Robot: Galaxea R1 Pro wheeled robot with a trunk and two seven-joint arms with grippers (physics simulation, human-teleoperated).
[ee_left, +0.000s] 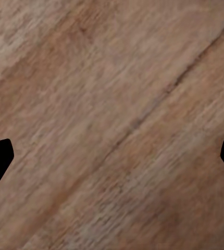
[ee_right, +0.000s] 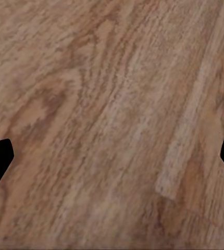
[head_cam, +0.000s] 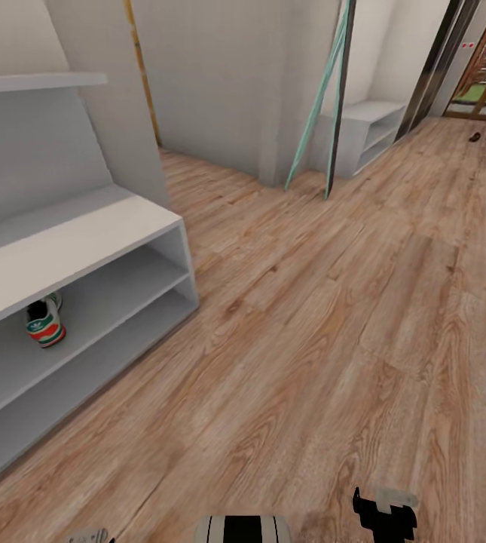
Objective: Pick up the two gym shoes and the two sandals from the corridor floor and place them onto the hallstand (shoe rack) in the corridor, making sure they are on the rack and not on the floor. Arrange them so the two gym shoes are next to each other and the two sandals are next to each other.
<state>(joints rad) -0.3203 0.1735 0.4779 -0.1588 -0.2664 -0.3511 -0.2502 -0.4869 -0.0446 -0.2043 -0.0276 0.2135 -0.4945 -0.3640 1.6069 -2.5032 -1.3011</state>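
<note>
One gym shoe (head_cam: 45,320) stood on the upper open tier of the hallstand (head_cam: 84,237), apparently already stowed. Both the left gripper (ee_left: 112,156) and the right gripper (ee_right: 112,156) were spread and empty over the corridor floor (head_cam: 333,302) beside the hallstand, presumably free for the next pickup.

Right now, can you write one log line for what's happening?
gym shoe: on hallstand upper open tier | left gripper: jaws open, empty, over floor | right gripper: same
</note>
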